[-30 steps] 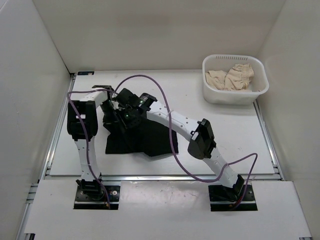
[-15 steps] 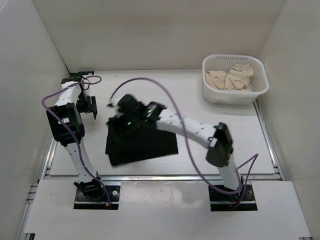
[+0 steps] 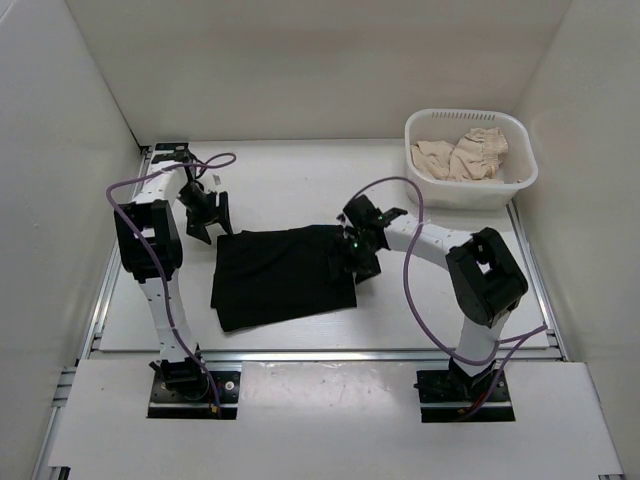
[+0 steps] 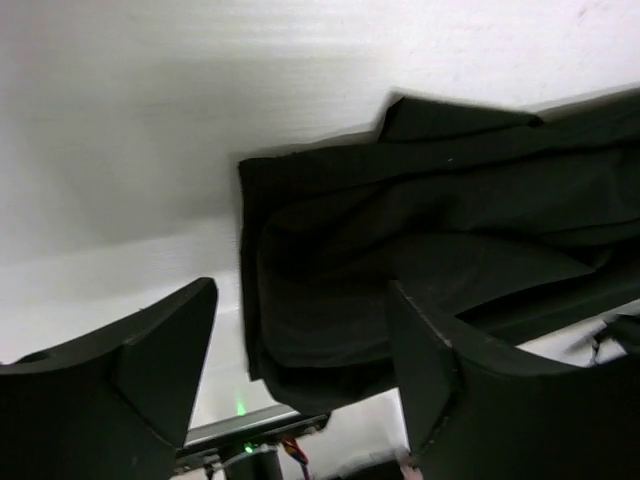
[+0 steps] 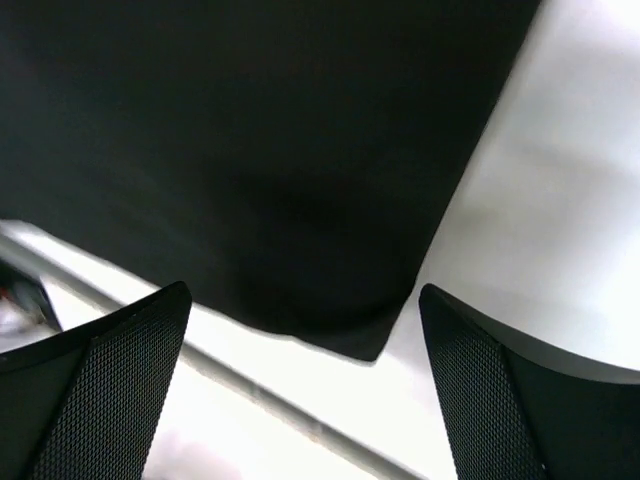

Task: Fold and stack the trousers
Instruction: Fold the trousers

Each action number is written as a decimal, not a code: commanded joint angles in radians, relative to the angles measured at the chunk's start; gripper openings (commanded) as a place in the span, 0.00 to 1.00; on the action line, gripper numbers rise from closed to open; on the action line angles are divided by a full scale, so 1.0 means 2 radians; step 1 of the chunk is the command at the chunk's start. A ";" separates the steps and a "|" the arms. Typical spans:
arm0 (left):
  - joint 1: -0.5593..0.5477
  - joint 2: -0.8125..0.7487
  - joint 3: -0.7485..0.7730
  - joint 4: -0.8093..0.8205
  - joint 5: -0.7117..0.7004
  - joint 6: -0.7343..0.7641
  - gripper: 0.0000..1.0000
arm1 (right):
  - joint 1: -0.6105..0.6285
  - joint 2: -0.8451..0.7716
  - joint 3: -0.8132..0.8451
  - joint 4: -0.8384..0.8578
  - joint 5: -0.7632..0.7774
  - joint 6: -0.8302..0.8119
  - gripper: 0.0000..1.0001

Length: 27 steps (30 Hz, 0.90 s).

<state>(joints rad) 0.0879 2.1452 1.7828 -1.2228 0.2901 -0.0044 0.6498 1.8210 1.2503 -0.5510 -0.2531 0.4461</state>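
The black trousers (image 3: 280, 275) lie folded into a flat rectangle on the white table, left of centre. My left gripper (image 3: 206, 222) hangs open and empty just off the fold's far left corner. The left wrist view shows that corner of the trousers (image 4: 420, 260) with layered folds, between the fingers (image 4: 160, 350). My right gripper (image 3: 352, 262) is open and empty over the fold's right edge. The right wrist view shows the trousers (image 5: 260, 150) with a corner pointing down between the fingers (image 5: 110, 370).
A white basket (image 3: 470, 190) with beige cloth (image 3: 462, 155) in it stands at the far right of the table. Metal rails run along the table's left edge (image 3: 115, 270) and front edge. White walls enclose the table on three sides.
The right arm swung from the trousers' left part to their right edge. The left arm moved up and slightly toward the far side. The trousers went from lying mostly flat with an uneven edge to a neater rectangle.
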 commanded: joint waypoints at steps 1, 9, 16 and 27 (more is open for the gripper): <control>-0.002 -0.003 -0.006 0.001 0.054 0.002 0.77 | 0.008 -0.046 -0.058 0.013 -0.058 0.002 0.99; -0.006 0.042 0.011 0.001 0.062 0.002 0.14 | 0.003 -0.041 -0.118 0.038 -0.095 -0.014 0.41; -0.006 0.026 0.083 0.001 0.032 0.002 0.14 | -0.019 -0.039 -0.150 0.065 -0.105 -0.014 0.00; -0.011 0.059 0.128 0.041 0.005 0.002 0.37 | -0.019 -0.023 -0.128 0.026 -0.163 -0.073 0.24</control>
<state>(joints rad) 0.0692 2.2635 2.0010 -1.1805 0.3077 -0.0036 0.6117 1.7554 0.9531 -0.4492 -0.5106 0.3622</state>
